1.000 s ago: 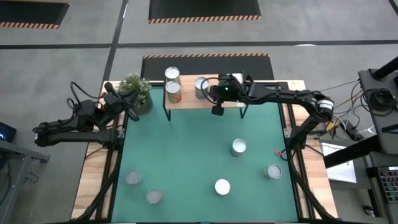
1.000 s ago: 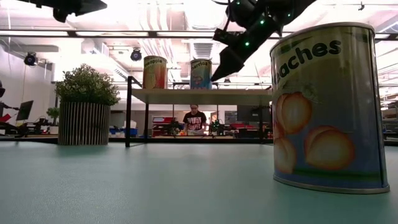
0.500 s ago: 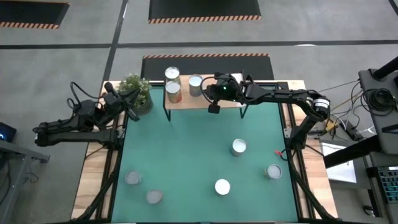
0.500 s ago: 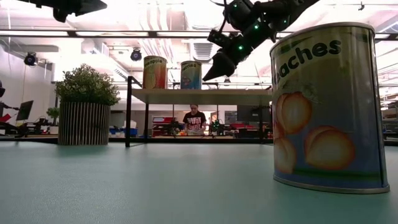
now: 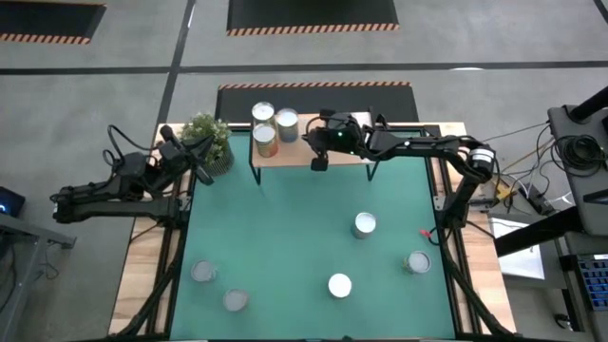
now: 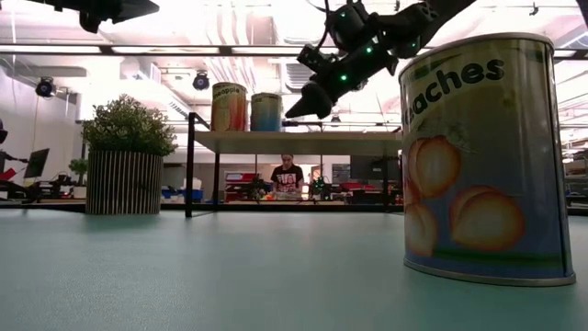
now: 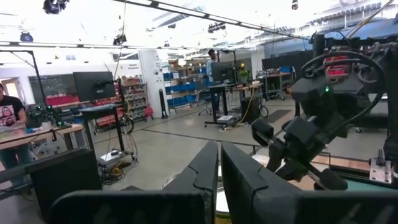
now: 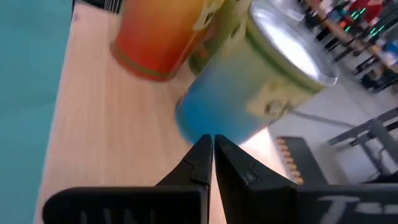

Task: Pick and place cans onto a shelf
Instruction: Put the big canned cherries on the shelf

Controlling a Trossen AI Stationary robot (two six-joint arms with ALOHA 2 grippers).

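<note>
The right gripper (image 5: 312,142), fingers together, tips against the blue can (image 5: 286,123) on the shelf (image 5: 347,156); 2 cans (image 5: 265,140) stand just beyond it. The left gripper (image 7: 219,163), fingers together, waits by the plant (image 5: 209,141).

Robotics lab: workbenches (image 7: 37,134), monitors (image 7: 93,86).

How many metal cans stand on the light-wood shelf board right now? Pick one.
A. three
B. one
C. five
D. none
A: the high view shows three round silvery can tops on the light-wood shelf board: one at the back left, an orange-labelled one in front of it, and a third beside them, next to the shut right gripper.
</note>
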